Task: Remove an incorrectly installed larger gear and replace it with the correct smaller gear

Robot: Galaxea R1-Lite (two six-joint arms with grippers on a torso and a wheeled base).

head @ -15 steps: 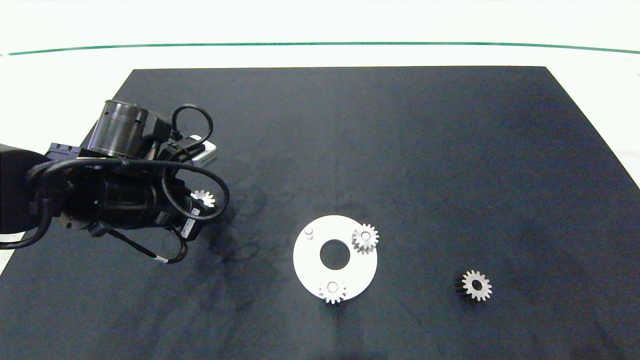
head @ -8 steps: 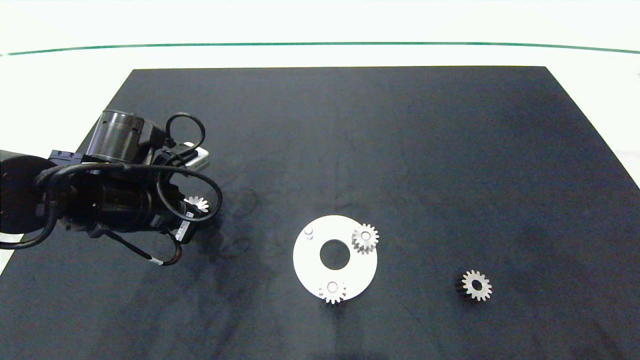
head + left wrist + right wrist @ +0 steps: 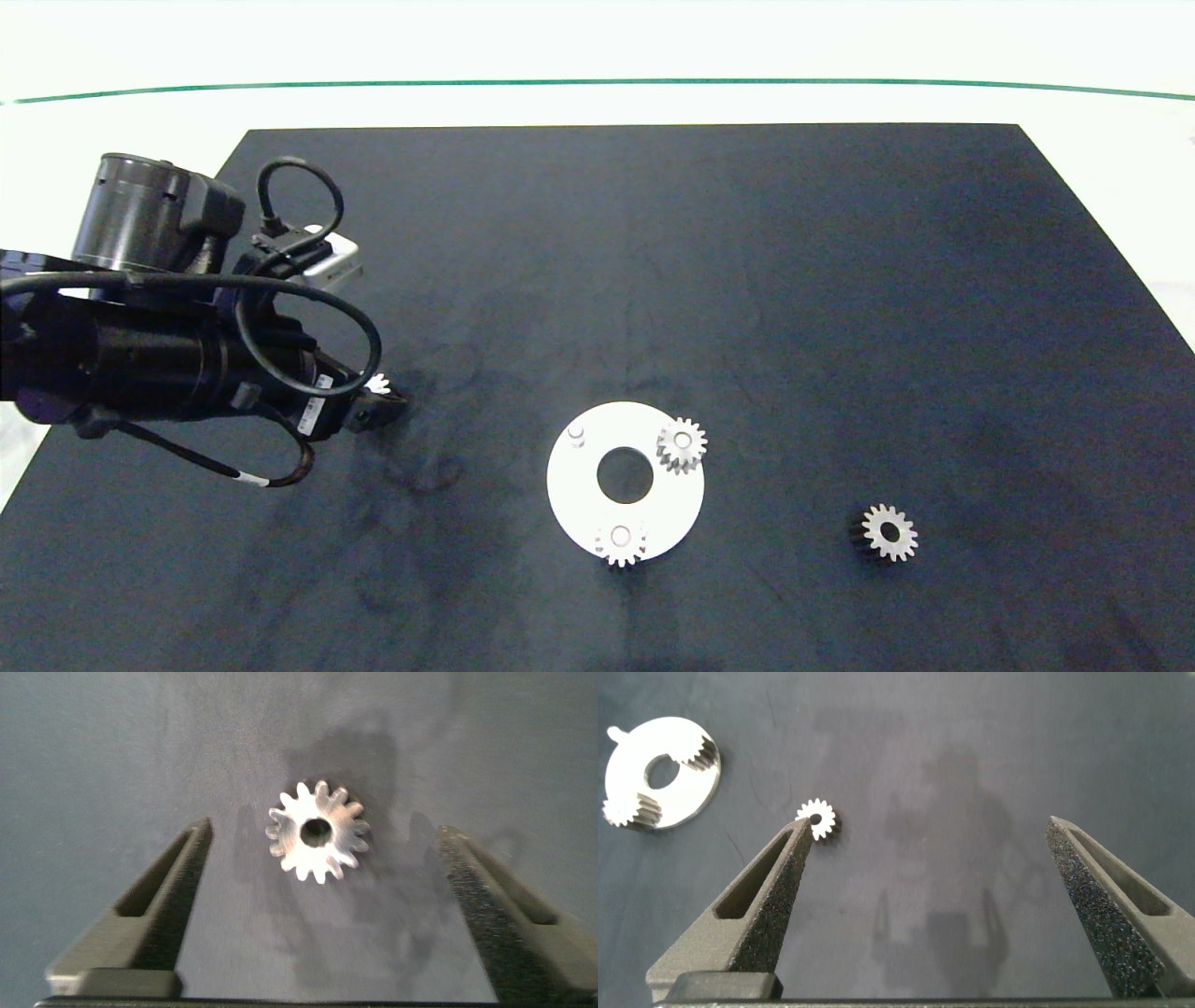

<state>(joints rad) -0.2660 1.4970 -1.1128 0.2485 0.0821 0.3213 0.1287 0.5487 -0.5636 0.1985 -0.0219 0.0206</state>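
The larger gear [image 3: 318,833], star-toothed and silvery, lies flat on the dark mat between the fingers of my left gripper [image 3: 324,831], which is open and touches it on neither side. From the head view only a sliver of this gear [image 3: 378,382] peeks out beside the left gripper [image 3: 375,401] at the mat's left. The smaller gear [image 3: 889,533] lies loose on the mat at the right; it also appears as the smaller gear [image 3: 818,819] in the right wrist view. My right gripper [image 3: 930,826] hovers open above the mat, holding nothing, outside the head view.
A white round plate [image 3: 583,485] with a centre hole sits mid-mat, also seen as the plate [image 3: 677,789] from the right wrist. It carries two small gears [image 3: 681,444] [image 3: 621,541] and one bare peg [image 3: 576,433]. The mat's edges border a white tabletop.
My left arm has risen slightly, staying nearly in place, and its gripper has opened wide. The larger gear stays at nearly the same spot on the mat, now more covered.
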